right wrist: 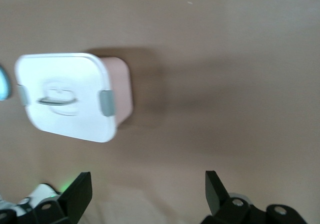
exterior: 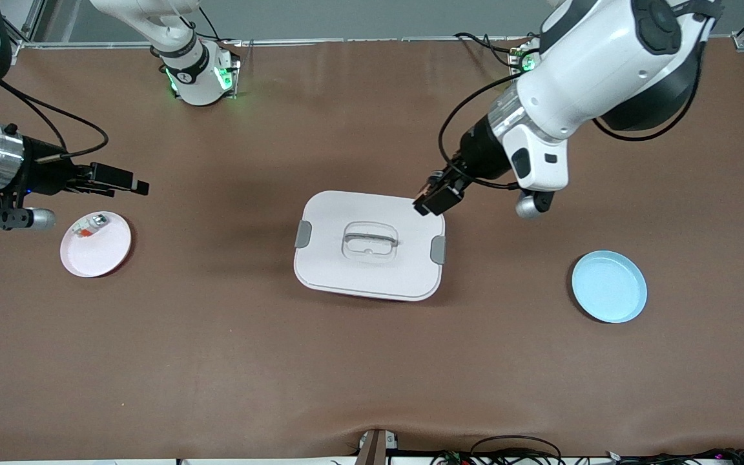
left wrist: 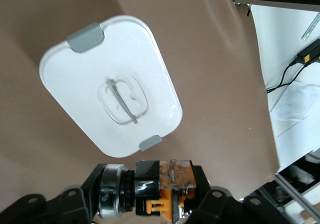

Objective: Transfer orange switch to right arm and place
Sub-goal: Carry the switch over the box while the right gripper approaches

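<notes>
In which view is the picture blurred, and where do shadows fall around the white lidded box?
Right wrist view: soft blur over the whole picture, the rectangular white lidded box has smeared edges and a dark shadow on the brown table beside it. Front view: sharp, with a faint shadow along the box's nearer edge. Left wrist view: the box is sharp, evenly lit.

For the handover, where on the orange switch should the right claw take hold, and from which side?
The left claw is shut on the orange switch over the corner of the white lidded box. Its fingers pinch the switch's two ends, so the orange part showing between them looks best. The open right claw, near the pink plate, should probably come in at that open part between the fingers.
</notes>
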Motion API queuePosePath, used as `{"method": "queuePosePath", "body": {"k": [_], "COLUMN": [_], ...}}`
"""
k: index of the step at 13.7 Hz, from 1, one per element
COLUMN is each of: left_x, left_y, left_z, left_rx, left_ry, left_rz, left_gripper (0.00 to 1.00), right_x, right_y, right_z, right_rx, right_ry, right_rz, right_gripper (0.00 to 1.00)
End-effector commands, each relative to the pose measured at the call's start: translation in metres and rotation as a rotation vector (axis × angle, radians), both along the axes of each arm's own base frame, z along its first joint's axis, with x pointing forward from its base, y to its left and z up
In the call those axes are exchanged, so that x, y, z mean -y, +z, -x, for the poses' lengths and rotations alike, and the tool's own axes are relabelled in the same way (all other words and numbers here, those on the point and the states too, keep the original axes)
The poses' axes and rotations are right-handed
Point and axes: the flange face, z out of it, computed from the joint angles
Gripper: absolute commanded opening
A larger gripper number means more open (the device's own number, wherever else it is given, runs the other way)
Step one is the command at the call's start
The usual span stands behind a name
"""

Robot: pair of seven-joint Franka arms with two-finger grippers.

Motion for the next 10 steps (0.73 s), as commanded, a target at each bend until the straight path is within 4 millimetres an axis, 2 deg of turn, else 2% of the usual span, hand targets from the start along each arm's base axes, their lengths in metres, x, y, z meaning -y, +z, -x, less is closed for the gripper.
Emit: {"method": "queuePosePath", "body": {"k": [1,3,5,7,8,10], "left_x": [0.032,0.055,0.078,0.096,0.110,0.120], "left_y": [-0.008,-0.021,-0.027,-0.039,-0.039,-0.048], "left_z": [0.001,0.004,0.014,0.020,0.030,0.033], "left_rx": [-0.068,-0.122,-0.132,-0.169,-0.171,-0.210], "left_ry": [0.123,0.199,0.198,0.229,0.225,0.248], "left_rz": [0.091,0.135,0.157,0.181,0.193,0.198], "left_gripper": [0.29,0.29,0.29,0.29,0.29,0.29], "right_x": [-0.017,-0.041,-0.069,-0.080,-0.090,-0.105], "right_y": [0.019,0.027,0.033,0.038,0.040,0.046], "right_z": [0.005,0.004,0.002,0.000,0.001,0.004], "right_rx": [0.036,0.083,0.117,0.132,0.138,0.156], "right_ry": [-0.011,-0.005,-0.009,-0.034,-0.031,-0.042], "right_rz": [-0.094,-0.123,-0.175,-0.254,-0.277,-0.330], "right_gripper": [1.00,1.00,1.00,1.00,1.00,1.00]}}
